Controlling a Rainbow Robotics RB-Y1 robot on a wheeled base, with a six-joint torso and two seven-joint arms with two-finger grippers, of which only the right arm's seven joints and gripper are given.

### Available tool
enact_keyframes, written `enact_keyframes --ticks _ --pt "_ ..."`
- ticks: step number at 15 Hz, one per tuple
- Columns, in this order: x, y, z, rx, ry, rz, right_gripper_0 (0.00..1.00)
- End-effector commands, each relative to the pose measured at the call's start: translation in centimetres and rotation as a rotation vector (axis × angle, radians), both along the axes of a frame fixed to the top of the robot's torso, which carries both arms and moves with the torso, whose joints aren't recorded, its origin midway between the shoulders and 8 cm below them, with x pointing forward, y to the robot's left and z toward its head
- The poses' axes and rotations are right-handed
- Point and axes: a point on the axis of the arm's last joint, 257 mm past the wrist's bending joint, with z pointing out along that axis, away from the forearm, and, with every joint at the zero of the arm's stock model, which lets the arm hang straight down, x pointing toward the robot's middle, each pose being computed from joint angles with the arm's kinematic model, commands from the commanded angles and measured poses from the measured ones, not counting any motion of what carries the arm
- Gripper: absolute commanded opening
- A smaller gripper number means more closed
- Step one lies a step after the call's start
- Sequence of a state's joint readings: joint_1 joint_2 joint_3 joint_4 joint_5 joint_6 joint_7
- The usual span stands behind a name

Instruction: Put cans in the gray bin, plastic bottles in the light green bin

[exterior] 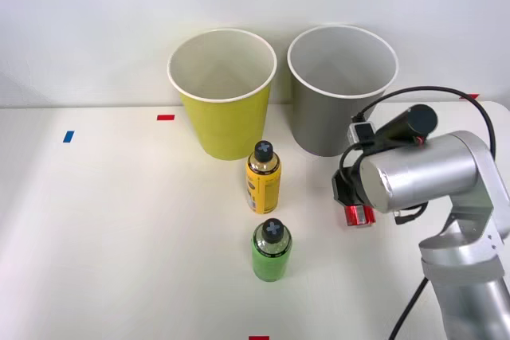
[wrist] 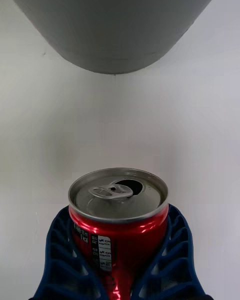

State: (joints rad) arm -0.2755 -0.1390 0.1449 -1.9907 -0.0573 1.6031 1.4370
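Fingers: my blue ribbed fingers (wrist: 172,250) are closed around the red can (wrist: 118,215), one on each side of its body.
Can position: upright, opened tab on top, held in the air just in front of the gray bin (exterior: 341,89).
Step in hand (my judgement): lift the can and drop it into the gray bin.
Technique: raise straight up until the can clears the white rim, keep it upright, centre over the opening, then release.
Bottles: yellow bottle (exterior: 263,177) and green bottle (exterior: 272,250) stand near the light green bin (exterior: 223,89), untouched.
Labels: small white print patch on the can; unreadable.
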Motion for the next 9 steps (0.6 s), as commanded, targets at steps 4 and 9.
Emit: enact_keyframes --ticks 4,9 --pt "-6.0 -2.7 4.9 -0.057 -0.184 0.146 0.00" --pt "-6.1 -1.8 10.6 0.045 -0.434 0.145 0.00"
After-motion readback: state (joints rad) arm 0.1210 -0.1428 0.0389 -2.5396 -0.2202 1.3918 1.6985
